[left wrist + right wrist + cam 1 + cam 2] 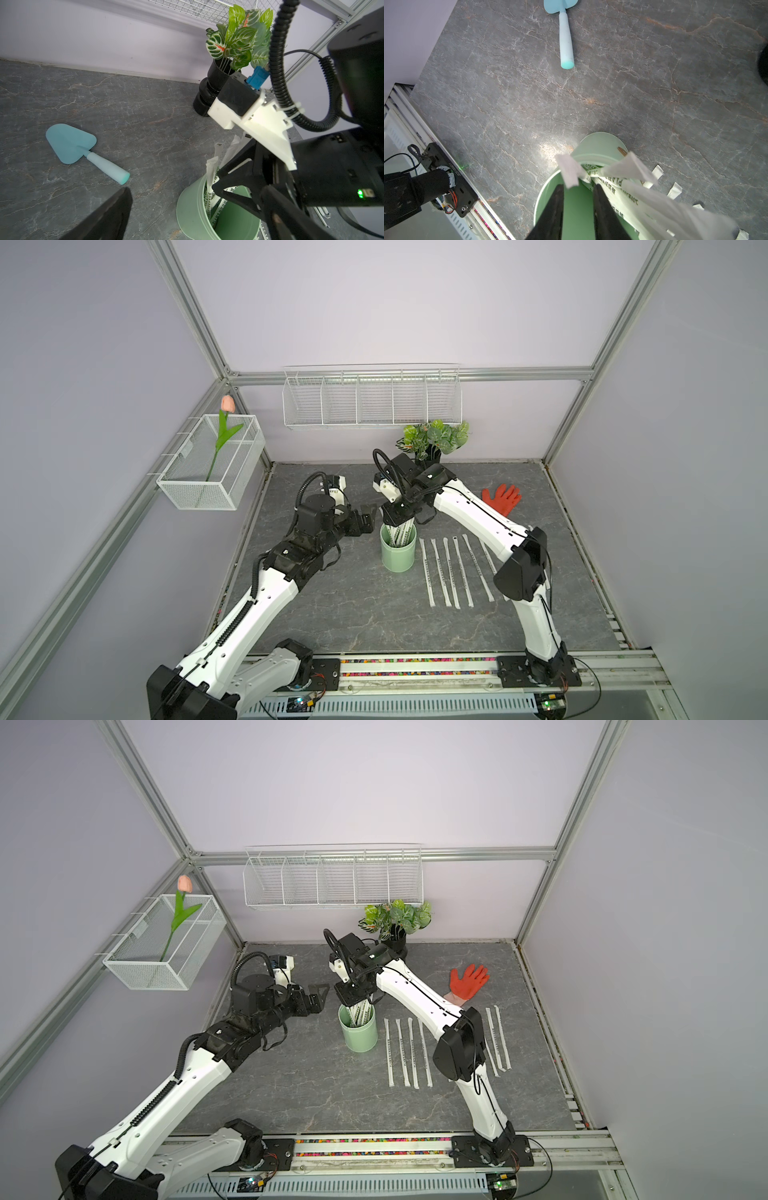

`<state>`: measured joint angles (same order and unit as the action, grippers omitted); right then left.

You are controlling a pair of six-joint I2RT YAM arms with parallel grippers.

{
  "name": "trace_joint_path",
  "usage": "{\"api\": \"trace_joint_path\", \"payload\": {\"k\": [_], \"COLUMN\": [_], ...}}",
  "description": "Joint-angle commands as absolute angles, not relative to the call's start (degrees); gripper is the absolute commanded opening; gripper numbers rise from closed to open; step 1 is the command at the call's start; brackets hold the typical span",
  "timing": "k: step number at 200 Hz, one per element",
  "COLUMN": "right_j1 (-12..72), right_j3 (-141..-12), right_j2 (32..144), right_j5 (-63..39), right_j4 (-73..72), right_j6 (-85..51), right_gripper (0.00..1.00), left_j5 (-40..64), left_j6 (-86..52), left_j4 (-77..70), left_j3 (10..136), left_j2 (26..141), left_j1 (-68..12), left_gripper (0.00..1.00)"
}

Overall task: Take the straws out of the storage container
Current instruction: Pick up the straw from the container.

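The right claw is set narrowly parted, empty, above the cup's mouth, straws leaning beside it; the left claw is spread wide. The cup may be tipped if they are snagged.

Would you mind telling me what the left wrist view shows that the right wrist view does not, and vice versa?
Only the left wrist view: the plant's green leaves and the wire basket. Only the right wrist view: the front rail and an arm base on it. Both: the mint cup, its straws, the blue trowel and the right gripper.
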<state>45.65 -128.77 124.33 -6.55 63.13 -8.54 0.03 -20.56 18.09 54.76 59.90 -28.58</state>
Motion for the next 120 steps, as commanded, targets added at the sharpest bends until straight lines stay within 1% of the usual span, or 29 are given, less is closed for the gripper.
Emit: {"api": "trace_joint_path", "payload": {"k": [1,67,120], "right_j1": [46.0,46.0,46.0], "right_j3": [-129.8,-130.0,-129.8], "right_j2": [126.1,126.8,127.1], "right_j5": [-7.5,-7.1,-7.4], "right_j4": [63.7,62.9,62.2], "right_j6": [-7.6,-7.8,-8.1], "right_gripper": [0.28,0.27,0.21], "left_j5": [0.4,0.6,0.6], "left_j6": [-20.6,-20.6,-20.5], "left_j4": [18.5,18.5,18.5], "left_j3": [55.6,55.7,55.7], "left_j2": [60.1,60.2,60.1], "left_j1": [-28.7,-28.7,-28.7], "left_gripper": [1.00,1.00,1.00]}}
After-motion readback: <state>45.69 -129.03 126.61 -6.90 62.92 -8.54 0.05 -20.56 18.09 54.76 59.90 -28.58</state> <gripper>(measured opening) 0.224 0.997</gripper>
